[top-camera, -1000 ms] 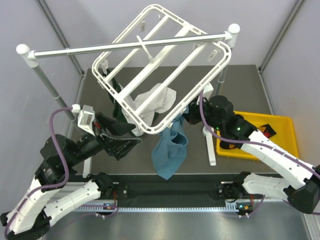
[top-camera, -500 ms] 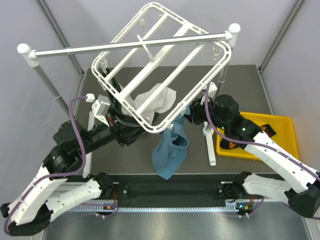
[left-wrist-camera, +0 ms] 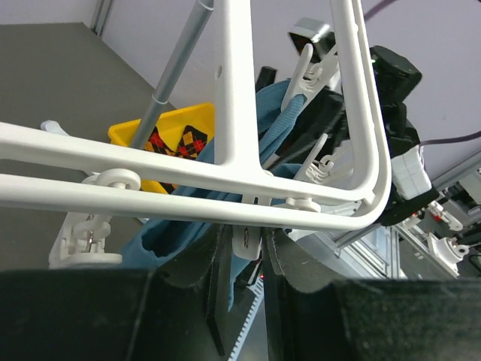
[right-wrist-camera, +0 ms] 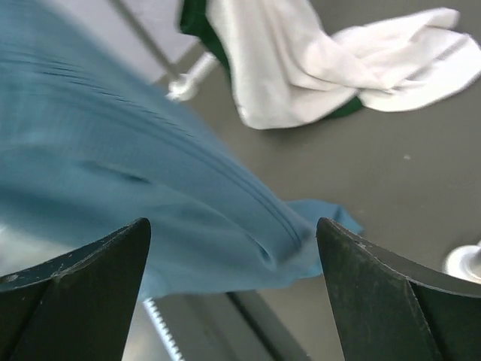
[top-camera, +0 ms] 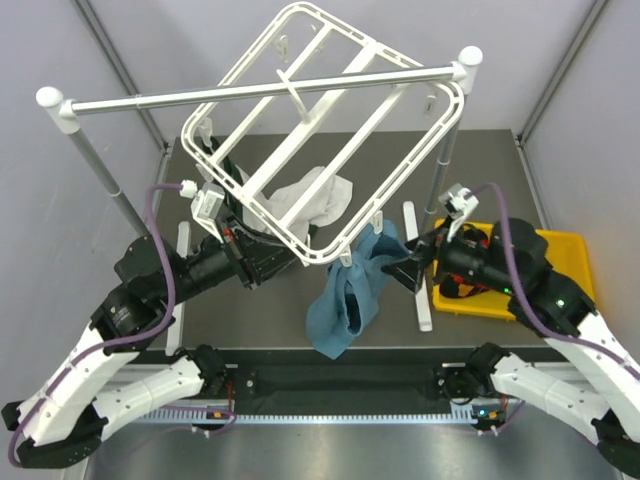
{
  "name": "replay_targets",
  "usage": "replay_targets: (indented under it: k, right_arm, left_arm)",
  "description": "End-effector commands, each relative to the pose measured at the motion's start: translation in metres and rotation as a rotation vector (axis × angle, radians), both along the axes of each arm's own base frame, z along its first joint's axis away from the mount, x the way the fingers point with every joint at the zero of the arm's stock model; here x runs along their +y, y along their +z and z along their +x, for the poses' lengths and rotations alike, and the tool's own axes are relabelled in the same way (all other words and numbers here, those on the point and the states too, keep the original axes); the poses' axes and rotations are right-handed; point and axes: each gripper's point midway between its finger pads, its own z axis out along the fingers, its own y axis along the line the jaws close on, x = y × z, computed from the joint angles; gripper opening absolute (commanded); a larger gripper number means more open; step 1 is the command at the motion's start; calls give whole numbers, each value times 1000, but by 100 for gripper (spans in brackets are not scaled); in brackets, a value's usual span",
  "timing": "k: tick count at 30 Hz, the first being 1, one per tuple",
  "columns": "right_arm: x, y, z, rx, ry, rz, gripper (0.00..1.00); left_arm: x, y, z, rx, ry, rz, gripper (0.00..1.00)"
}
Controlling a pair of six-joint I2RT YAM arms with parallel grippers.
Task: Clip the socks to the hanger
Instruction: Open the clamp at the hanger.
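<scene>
The white hanger (top-camera: pixel 312 258) hangs tilted from the rail; in the left wrist view its bars (left-wrist-camera: pixel 234 98) run just above my fingers. My left gripper (top-camera: pixel 262 262) reaches under the near corner, its jaws (left-wrist-camera: pixel 248 241) shut on a small white clip dangling from the rim. An argyle sock (left-wrist-camera: pixel 174 139) lies in the yellow bin; in the top view my right arm partly hides it. My right gripper (top-camera: pixel 400 272) stands open just right of the hanging teal cloth (top-camera: pixel 345 300), with nothing between its jaws (right-wrist-camera: pixel 233 248).
The teal cloth (right-wrist-camera: pixel 113 150) hangs from a hanger clip. A white cloth (top-camera: pixel 310 200) lies on the table under the frame's middle. The silver rail (top-camera: pixel 260 93) on posts spans the back. The yellow bin (top-camera: pixel 570 250) sits at the right, and a white stand foot (top-camera: pixel 420 295) lies beside it.
My left gripper moved right under the hanger's near corner and closed on a clip. My right gripper opened, released the teal cloth and drew back to the right.
</scene>
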Motion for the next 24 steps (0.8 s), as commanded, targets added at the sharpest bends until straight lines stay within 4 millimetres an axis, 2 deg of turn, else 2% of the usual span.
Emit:
replay_targets:
  k: [1,2,3,5,7,10,11,13,14,15,16,17,20,21,23,24]
  right_arm:
    - [-2,44,-47,-11,150,104,90]
    - [0,56,-65,-4,222,145,90]
    - [1,62,-73,-1,248,162,88]
    - [4,74,-85,14,274,185,87]
    - [7,72,-89,34,272,165,86]
    - [30,66,-99,55,290,104,84]
    - [44,69,-107,32,275,71,84]
    - [54,74,-120,-18,243,34,87]
    - [64,70,-133,-76,205,-22,89]
    - [63,85,-137,-100,185,-20,90]
    - [67,88,-142,-119,170,-33,91]
    - [80,90,-150,-155,167,-60,91]
    - [110,87,-157,-218,152,-85,89]
    - [117,91,-156,-225,130,-65,85]
    - [123,87,-147,-278,61,-76,81]
    - [128,97,-145,-274,27,-18,77]
  left_arm:
    - [2,20,-1,51,12,-86,19]
    - [2,19,-1,59,10,-87,19]
    - [4,20,-2,60,13,-93,19]
    - [6,19,-2,70,22,-96,19]
    - [10,18,-1,72,45,-96,19]
    - [15,15,1,81,70,-83,19]
    - [15,12,1,88,75,-75,19]
    - [17,11,1,93,83,-73,19]
    - [18,10,2,97,93,-72,19]
    - [19,7,3,106,99,-61,19]
    - [20,8,3,108,100,-62,19]
    - [21,8,3,111,108,-61,18]
    - [23,7,5,132,125,-54,18]
    - [23,6,4,141,125,-55,18]
    - [25,8,3,151,127,-61,18]
    - [24,7,3,158,124,-61,18]
